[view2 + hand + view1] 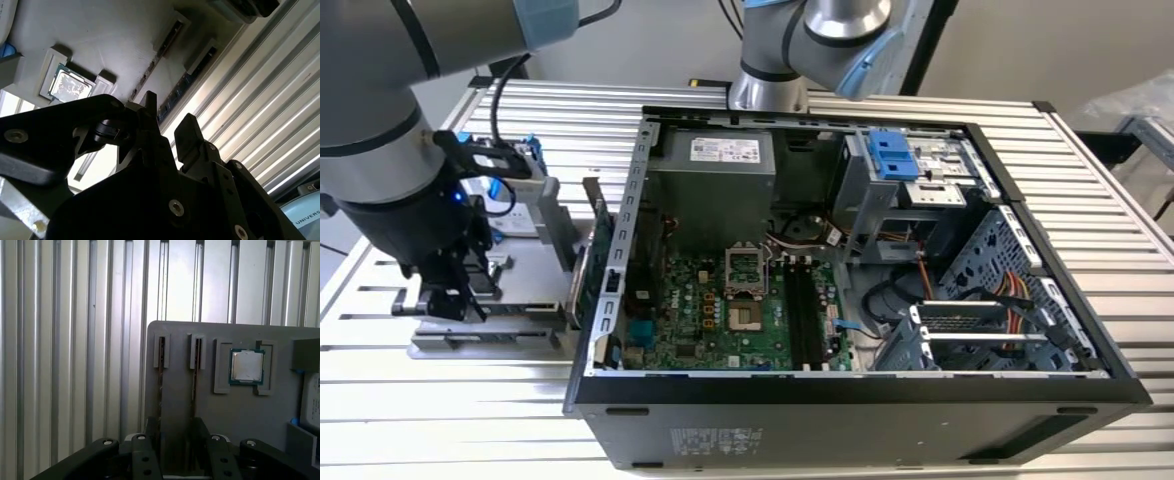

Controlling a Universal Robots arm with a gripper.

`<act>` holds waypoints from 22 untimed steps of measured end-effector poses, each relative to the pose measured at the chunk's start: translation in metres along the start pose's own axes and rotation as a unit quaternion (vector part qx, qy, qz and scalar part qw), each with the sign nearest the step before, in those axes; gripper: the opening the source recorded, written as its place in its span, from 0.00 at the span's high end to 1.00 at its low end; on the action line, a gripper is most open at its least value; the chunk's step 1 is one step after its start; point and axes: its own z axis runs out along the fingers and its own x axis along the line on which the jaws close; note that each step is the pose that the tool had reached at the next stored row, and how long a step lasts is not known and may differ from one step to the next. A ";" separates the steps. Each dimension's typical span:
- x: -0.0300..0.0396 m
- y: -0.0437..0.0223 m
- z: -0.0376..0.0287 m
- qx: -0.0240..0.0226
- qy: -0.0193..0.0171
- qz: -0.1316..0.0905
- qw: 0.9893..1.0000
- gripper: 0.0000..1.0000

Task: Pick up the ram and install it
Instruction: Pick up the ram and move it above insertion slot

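Note:
Two ram sticks stand on edge in slots of a grey holder [175, 385]: one ram [161, 352] and a second ram [196, 354] beside it. My gripper [176, 432] is open and hangs just above the holder, its dark fingers [151, 430] over the sticks' near ends. In the second wrist view a dark ram [176, 100] runs into the gap between the fingertips of the gripper [169, 112]; I cannot tell if they touch. In the exterior view the gripper [447, 295] is on the left of the open computer case [854, 400]. The black motherboard slots [803, 310] lie inside the case.
A square silver processor chip [247, 366] sits in a pocket of the holder next to the sticks. A hard drive in a blue frame [500, 190] stands behind the gripper. The case wall [607, 280] rises close beside the holder. A ribbed metal table [440, 420] is underneath.

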 end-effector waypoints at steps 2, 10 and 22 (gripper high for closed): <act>0.0001 0.0001 0.0007 0.000 0.000 0.000 1.000 0.00; 0.0057 0.0001 0.0052 0.000 0.001 0.000 1.000 0.00; 0.0175 0.0003 0.0128 -0.001 0.002 0.000 1.000 0.00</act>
